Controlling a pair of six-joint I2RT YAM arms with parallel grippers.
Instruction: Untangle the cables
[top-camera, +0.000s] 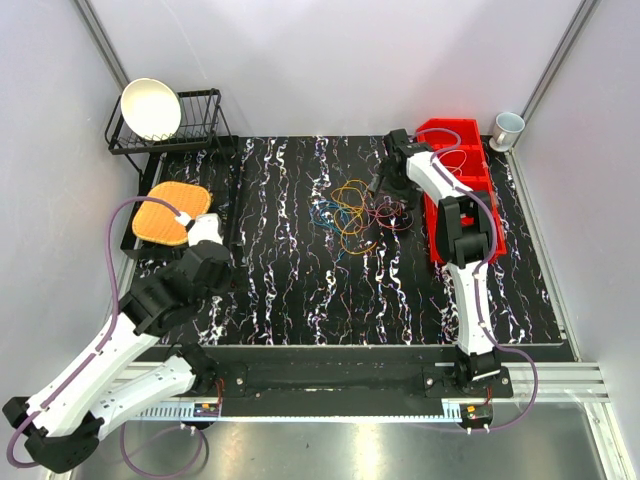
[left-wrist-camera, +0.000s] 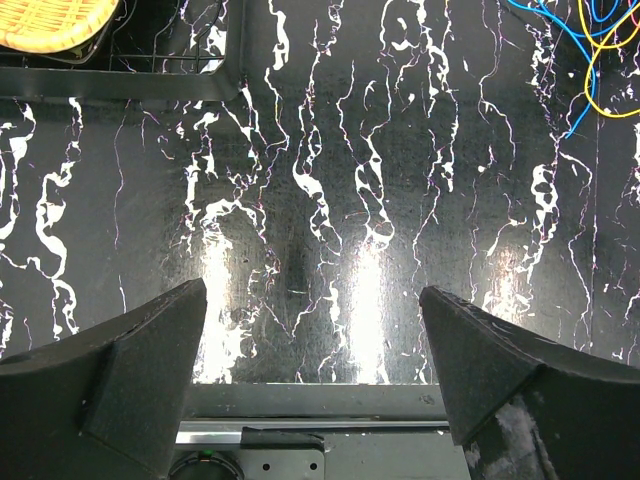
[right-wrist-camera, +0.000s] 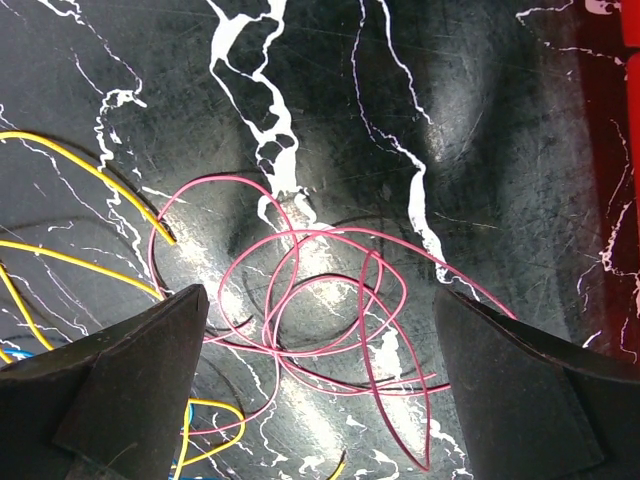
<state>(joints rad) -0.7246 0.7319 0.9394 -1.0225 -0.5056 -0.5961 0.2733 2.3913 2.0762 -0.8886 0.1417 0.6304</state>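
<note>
Both spread wide: left hand (left-wrist-camera: 312, 300) over tabletop (left-wrist-camera: 300, 150), right hand (right-wrist-camera: 320, 300) above cables (top-camera: 350, 210).

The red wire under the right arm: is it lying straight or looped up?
Looped. The red wire lies on the table in several overlapping loops, between the right arm's spread fingers.

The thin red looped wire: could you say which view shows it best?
Right wrist view: the thin red looped wire fills the frame, loops distinct. Top view shows it only as a tiny tangle; left wrist view misses it.
</note>
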